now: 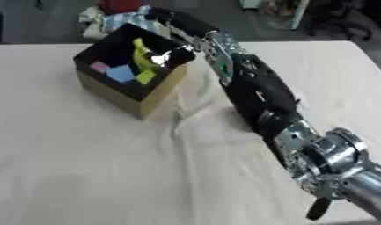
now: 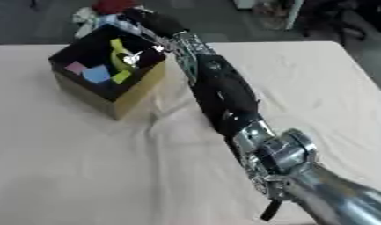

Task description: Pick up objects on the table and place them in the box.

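Observation:
A cardboard box (image 1: 159, 99) with a dark inside stands on the table at the upper left. In it lie a pink piece (image 1: 99, 67), a blue piece (image 1: 120, 73) and a yellow-green piece (image 1: 141, 54) that stands upright. My right arm runs from the lower right up to the box. My right hand (image 1: 181, 54) is over the box's far right rim, dark against the dark inside. A small bright white spot (image 1: 159, 58) shows at its tip, next to the yellow-green piece. I cannot make out what the spot is. My left hand is in no view.
A cream cloth (image 1: 85, 167) covers the table and is creased to the right of the box. Beyond the table's far edge lie a red thing (image 1: 120, 5) and pale bundles (image 1: 97, 22) on a dark floor.

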